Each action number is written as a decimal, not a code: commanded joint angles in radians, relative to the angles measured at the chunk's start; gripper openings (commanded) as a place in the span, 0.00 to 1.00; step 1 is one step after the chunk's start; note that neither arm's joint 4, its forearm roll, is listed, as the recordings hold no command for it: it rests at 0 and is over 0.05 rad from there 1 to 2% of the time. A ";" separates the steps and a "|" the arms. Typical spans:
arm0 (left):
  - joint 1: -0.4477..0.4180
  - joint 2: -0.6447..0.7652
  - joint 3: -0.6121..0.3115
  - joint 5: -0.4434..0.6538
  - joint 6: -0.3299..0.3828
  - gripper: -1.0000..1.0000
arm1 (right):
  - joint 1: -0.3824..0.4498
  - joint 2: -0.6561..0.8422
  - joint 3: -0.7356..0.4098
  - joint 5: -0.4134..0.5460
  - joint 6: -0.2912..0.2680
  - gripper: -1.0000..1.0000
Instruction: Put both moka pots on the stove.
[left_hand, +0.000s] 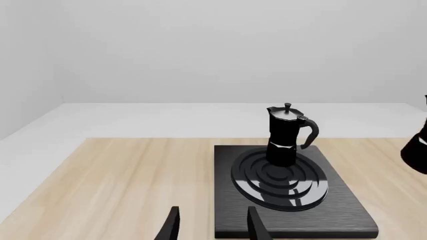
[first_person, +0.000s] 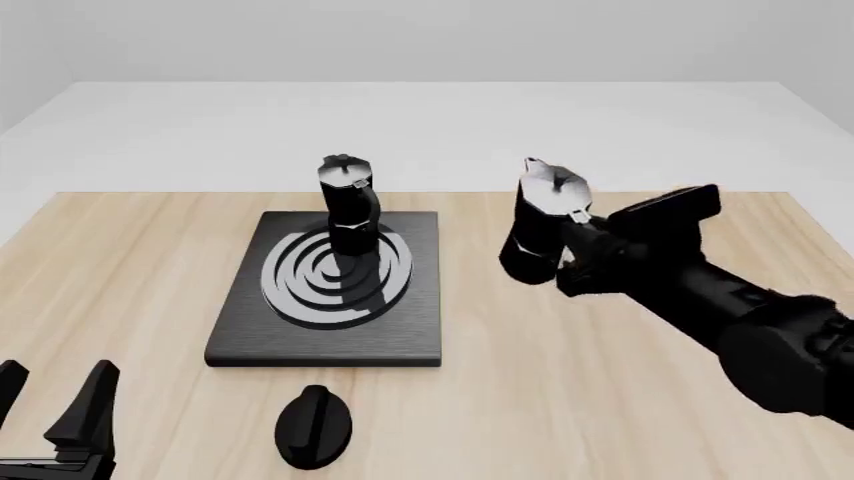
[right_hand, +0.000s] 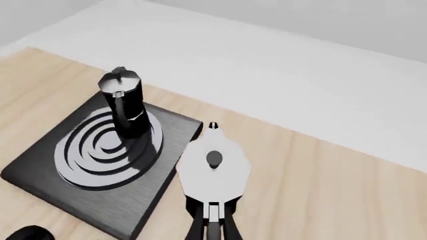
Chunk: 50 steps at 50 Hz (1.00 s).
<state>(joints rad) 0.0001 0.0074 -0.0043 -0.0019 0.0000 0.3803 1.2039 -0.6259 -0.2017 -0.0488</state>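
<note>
Bright, even, sharp renders with barely any shadows, no glare or blur.

I can read no text, label, brand, number or sign anywhere in my views. The two moka pots (first_person: 350, 203) (first_person: 541, 220) carry plain black bodies and bare silver lids, the stove (first_person: 334, 290) shows only its ring burner pattern, and the black round knob (first_person: 312, 427) has no markings I can make out. The wooden table (first_person: 561, 400) is unmarked too.
</note>
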 joint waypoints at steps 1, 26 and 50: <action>0.000 0.000 0.000 0.000 0.000 1.00 | 0.123 0.024 -0.097 0.003 -0.006 0.00; 0.000 0.000 0.000 0.000 0.000 1.00 | 0.325 0.184 -0.227 -0.012 -0.013 0.00; 0.000 0.000 0.000 0.000 0.000 1.00 | 0.421 0.323 -0.390 0.011 -0.038 0.00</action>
<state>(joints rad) 0.0001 0.0074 -0.0043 -0.0019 0.0000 0.7823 1.4842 -0.9335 -0.1811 -0.0883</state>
